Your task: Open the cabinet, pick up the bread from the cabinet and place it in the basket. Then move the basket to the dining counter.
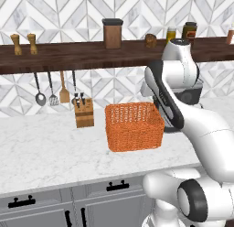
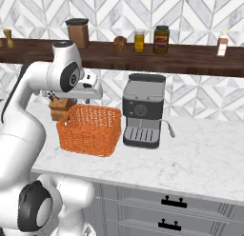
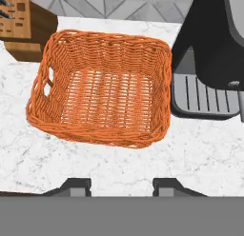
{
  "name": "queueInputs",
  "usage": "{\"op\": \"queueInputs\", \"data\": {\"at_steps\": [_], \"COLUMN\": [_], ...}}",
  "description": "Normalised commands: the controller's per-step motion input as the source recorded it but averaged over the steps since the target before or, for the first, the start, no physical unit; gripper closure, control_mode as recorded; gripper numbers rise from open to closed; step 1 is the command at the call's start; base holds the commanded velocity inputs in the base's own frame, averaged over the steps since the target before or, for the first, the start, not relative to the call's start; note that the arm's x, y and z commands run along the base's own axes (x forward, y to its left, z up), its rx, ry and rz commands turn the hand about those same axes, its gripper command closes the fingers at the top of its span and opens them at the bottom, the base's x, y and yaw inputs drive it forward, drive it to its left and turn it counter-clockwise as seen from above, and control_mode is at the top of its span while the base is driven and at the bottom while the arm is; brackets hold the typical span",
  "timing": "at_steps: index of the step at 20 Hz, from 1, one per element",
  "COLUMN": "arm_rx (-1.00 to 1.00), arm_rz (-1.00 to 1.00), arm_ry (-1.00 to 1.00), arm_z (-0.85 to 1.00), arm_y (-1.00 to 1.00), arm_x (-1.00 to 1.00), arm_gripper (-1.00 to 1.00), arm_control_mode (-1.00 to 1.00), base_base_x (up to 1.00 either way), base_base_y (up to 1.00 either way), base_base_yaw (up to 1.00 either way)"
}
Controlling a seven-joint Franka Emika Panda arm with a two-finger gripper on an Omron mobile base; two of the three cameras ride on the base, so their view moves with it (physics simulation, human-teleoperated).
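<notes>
A white robot arm poises its gripper (image 3: pixel 121 186) above the orange woven basket (image 3: pixel 102 90) on a marble worktop (image 3: pixel 200 149) in a simulated kitchen. The basket is bare inside, its woven floor showing right through, and no bread is visible in it or anywhere on the worktop around it.

Seen from the hand, the basket lies ahead of and below the two dark finger tips, which rise apart from each other with only marble between them and nothing gripped. The jaws stand at a narrow-to-moderate gap and well clear of the basket's near rim.

Just beside the basket, on one side, stands a black-and-silver coffee machine (image 2: pixel 142 111), its drip tray close to the basket's wall. On the other side, behind the basket's far corner, sits a wooden knife block (image 1: pixel 84 112).

The risks, by judgement, start with the order of work. With the basket still unfilled, lifting it now would carry an empty load to the dining counter, and the cabinet and the bread remain to be dealt with. A second hazard is the tight neighbourhood: a descent that drifts toward the coffee machine could strike its body or drip tray, and a push on the basket's flared, yielding wall could slide it into the machine or the knife block. A grip on the thin woven rim may also slip or tilt the basket.
</notes>
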Motion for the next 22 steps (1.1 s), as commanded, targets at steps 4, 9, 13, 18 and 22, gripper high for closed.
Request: {"op": "queueInputs", "data": {"at_steps": [4, 9, 13, 18, 22], "arm_rx": [0.0, 0.01, 0.02, 0.02, 0.01], "arm_rz": [0.0, -0.1, -0.2, -0.24, -0.06], "arm_ry": [-0.05, -0.43, -0.39, -0.22, -0.27], "arm_z": [-0.01, 0.81, 1.0, 0.78, 0.65], "arm_y": [0.0, 0.0, 0.0, -0.06, -0.23], "arm_x": [-0.26, -0.38, 0.02, 0.66, 0.68], "arm_gripper": [-1.0, -1.0, -1.0, -1.0, -1.0], "arm_control_mode": [-1.0, -1.0, -1.0, -1.0, -1.0], "base_base_x": [0.0, 0.0, 0.0, 0.0, 0.0], "base_base_y": [0.0, 0.0, 0.0, 0.0, 0.0], "base_base_yaw": [0.0, 0.0, 0.0, 0.0, 0.0]}}
